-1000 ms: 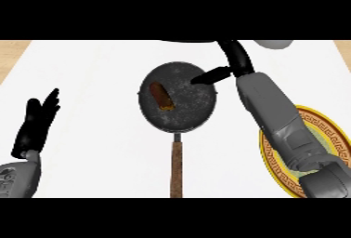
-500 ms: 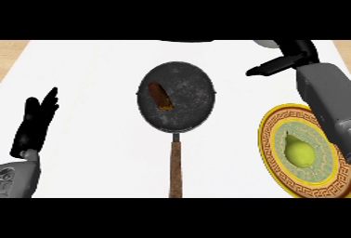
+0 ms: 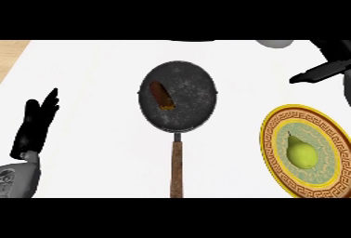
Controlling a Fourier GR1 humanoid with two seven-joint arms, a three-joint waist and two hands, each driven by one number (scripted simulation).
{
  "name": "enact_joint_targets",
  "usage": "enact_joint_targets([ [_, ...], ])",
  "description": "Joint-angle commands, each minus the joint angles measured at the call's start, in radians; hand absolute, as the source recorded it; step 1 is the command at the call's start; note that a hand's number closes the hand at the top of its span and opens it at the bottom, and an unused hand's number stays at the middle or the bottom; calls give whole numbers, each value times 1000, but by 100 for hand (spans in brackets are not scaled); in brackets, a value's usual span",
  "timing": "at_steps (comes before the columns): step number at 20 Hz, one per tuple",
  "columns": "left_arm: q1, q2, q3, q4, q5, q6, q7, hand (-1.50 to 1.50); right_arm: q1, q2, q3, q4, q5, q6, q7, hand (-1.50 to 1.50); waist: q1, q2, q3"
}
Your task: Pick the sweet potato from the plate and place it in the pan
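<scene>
At the far left the left hand (image 3: 35,125) rests open near the view's edge, its fingers (image 3: 49,100) straight and pointing up the white counter (image 3: 89,153), with nothing in them. Its grey forearm enters from the lower left corner.

To the right of those fingertips, well apart from them, lies the dark pan (image 3: 179,96), its wooden handle (image 3: 177,169) running straight down toward the lower edge. The sweet potato (image 3: 162,96) lies inside the pan, on the left part of its base, a brown oblong tilted with its upper end toward the left. No finger touches it; it sits between the two hands, nearer the left fingertips than the right ones.

Further right, below the right hand, is the plate (image 3: 274,139) with a yellow rim and an ornate brown band. On its green centre sits a pale green pear (image 3: 302,153), stalk end up.

At the upper right the right hand (image 3: 322,70) shows only in part, cut by the view's edge. Its visible fingers are straight and point left, toward the pan but well clear of it, above the plate and apart from it. They hold nothing.
</scene>
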State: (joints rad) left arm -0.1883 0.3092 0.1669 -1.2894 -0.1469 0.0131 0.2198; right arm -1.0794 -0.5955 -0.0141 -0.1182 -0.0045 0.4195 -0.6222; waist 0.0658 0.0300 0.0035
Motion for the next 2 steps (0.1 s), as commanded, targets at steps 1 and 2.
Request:
enact_joint_targets([
  [1, 3, -40, -28, 20, -27, 28, -25, 0, 12, -55, 3, 7, 15, 44, -46, -150, 2, 4, 1],
  [2, -14, -5, -6, -30, 11, -14, 31, 0, 20, -72, 10, 15, 24, 65, -47, -150, 13, 4, 2],
])
